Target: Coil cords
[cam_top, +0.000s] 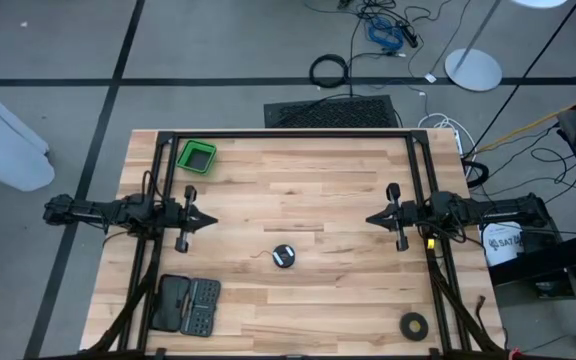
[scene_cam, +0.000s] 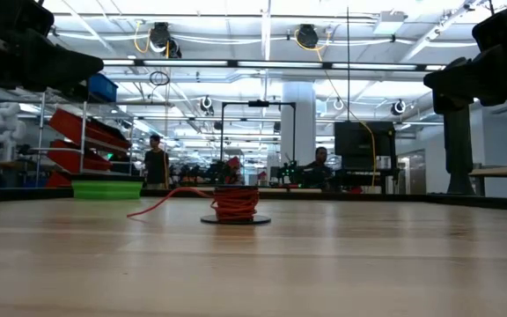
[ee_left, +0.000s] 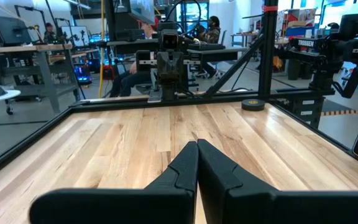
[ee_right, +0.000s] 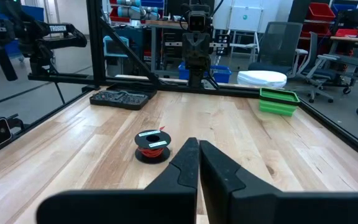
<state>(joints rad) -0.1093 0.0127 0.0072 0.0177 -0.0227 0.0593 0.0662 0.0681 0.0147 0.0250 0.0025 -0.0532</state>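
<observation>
The cord [cam_top: 284,256] is a small round bundle of red strands standing on its flat dark base near the table's middle. It also shows in the low view [scene_cam: 236,204] and the right wrist view [ee_right: 152,145]. A short tail [scene_cam: 161,204] trails off it along the wood. My left gripper [cam_top: 214,219] hovers level at the table's left side, shut on nothing, as its own wrist view [ee_left: 197,149] shows. My right gripper [cam_top: 369,219] faces it from the right side, also shut on nothing [ee_right: 198,146]. Both stand above the table, away from the cord.
A green bin [cam_top: 197,157] stands at the far left of the table. A black tool case [cam_top: 188,304] lies open at the near left. A flat black tape ring [cam_top: 414,324] lies at the near right. A black frame [cam_top: 288,134] runs around the table's edges.
</observation>
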